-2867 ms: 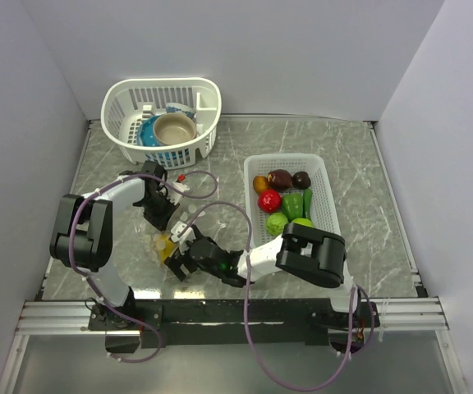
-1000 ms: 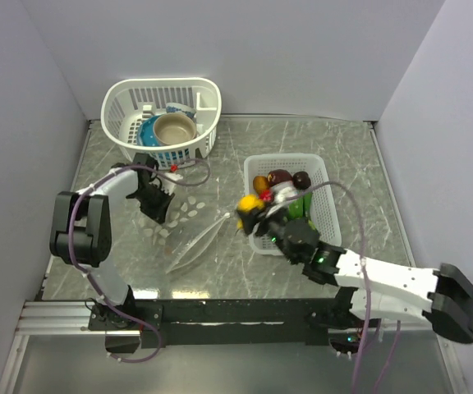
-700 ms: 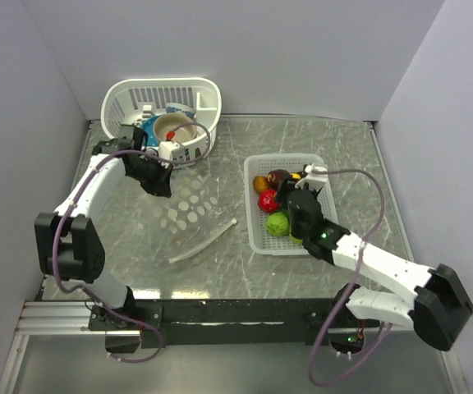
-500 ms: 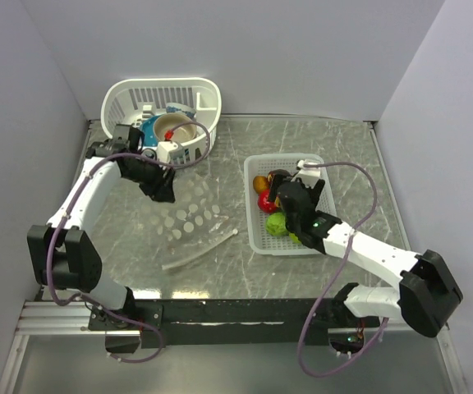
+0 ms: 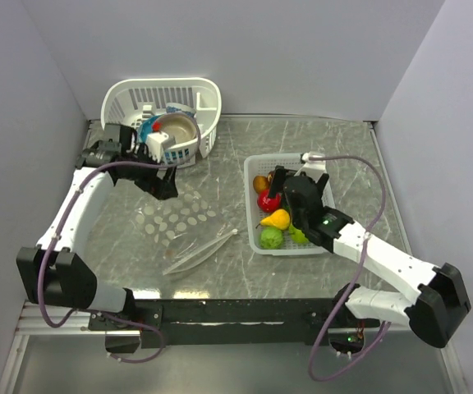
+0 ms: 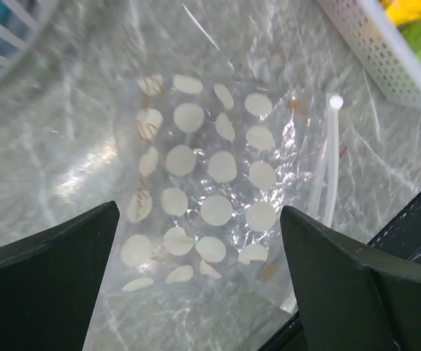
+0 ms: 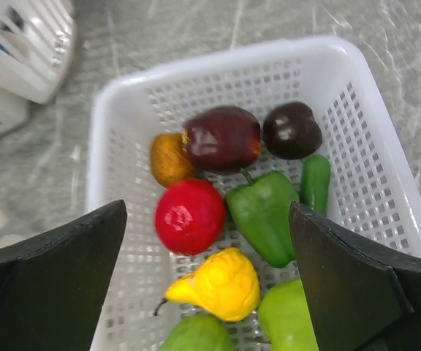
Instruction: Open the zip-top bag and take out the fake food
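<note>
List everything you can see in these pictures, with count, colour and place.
bag: one, clear with white dots, lying on the table, left of the tray
fake food: nine pieces, red, yellow, orange, maroon, green, in the tray
tray: one, white mesh, right of centre
basket: one, white, far left
bowl: one, tan, in the basket
table: one, grey marbled
left gripper: open, above the bag
right gripper: open, above the tray

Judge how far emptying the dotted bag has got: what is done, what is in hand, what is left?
Done: the bag lies flat on the table and looks empty; the fake food sits in the tray. In hand: nothing; the left gripper hangs open over the bag, the right gripper open over the tray. Left: seemingly nothing to remove.
</note>
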Motion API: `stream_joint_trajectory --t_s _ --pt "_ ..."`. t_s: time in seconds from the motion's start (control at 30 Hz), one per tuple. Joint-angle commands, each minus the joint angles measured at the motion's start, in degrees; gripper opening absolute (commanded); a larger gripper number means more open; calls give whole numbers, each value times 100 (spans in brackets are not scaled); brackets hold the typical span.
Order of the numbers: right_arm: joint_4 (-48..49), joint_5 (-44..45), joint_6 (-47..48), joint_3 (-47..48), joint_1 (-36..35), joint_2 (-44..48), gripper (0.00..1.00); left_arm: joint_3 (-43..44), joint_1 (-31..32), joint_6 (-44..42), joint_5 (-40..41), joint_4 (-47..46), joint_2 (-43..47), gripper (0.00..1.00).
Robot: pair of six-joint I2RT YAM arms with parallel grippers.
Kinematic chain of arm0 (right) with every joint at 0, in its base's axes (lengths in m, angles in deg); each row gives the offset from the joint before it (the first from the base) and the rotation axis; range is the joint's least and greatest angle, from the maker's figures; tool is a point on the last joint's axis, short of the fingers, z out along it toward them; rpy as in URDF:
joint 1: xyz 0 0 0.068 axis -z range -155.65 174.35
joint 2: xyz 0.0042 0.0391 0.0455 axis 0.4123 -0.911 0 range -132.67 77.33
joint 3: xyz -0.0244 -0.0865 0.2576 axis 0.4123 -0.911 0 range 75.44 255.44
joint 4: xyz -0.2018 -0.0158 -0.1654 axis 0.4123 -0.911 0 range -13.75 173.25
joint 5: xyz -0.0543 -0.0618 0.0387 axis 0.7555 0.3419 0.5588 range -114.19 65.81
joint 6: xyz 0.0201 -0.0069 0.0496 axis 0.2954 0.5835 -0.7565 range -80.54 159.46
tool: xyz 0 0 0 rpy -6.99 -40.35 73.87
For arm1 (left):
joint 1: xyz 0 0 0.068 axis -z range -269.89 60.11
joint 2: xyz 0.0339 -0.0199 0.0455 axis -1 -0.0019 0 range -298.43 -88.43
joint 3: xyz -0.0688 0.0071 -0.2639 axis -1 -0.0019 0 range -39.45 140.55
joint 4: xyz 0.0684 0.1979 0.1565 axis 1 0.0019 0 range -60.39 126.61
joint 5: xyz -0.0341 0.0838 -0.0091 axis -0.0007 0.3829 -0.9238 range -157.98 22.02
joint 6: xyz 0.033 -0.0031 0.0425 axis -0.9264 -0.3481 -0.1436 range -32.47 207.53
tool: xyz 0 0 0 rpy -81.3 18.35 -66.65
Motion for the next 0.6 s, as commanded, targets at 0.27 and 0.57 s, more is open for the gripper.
stream_joint_trajectory --t_s 0.27,0.57 --pt "-1089 -97 269 436 10 1077 100 -69 216 935 -101 -821 200 99" --pt "-1326 -202 498 401 10 1553 100 -299 216 1049 -567 -1102 243 99"
